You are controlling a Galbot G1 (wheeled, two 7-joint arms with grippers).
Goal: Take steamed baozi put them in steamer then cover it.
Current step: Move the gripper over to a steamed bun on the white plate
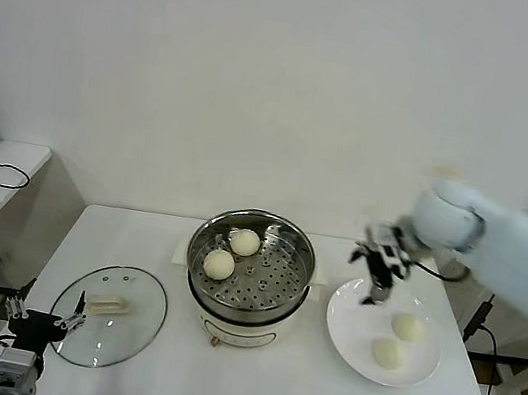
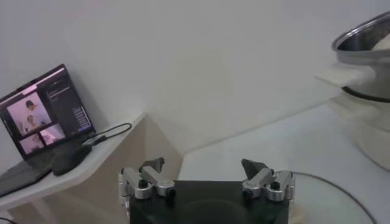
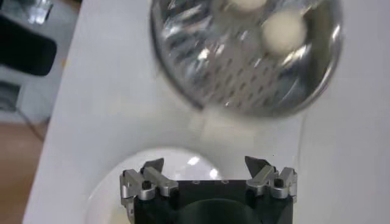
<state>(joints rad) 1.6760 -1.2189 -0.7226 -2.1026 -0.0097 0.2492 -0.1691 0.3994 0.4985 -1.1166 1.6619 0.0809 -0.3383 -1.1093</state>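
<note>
Glass cover (image 1: 108,316) flat, shiny steamer (image 1: 249,276) (two pale baozi (image 1: 231,253) inside)

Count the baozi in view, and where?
4. Two sit on the steamer tray: one at the back, one nearer the front left. Two lie on the plate: one farther, one nearer. None looks hidden.

I see four pale cream-white baozi (image 1: 219,265), plain and unmarked. The steamer (image 1: 301,254) is shiny silver steel, its inner tray (image 3: 244,85) dotted with rows of small holes, on a white base. The cover (image 1: 144,318) is clear glass with a metallic rim and a cream handle. The plate (image 1: 347,338) and worktop (image 1: 312,393) are plain white. My right tool (image 1: 376,277) is black and silver.
</note>
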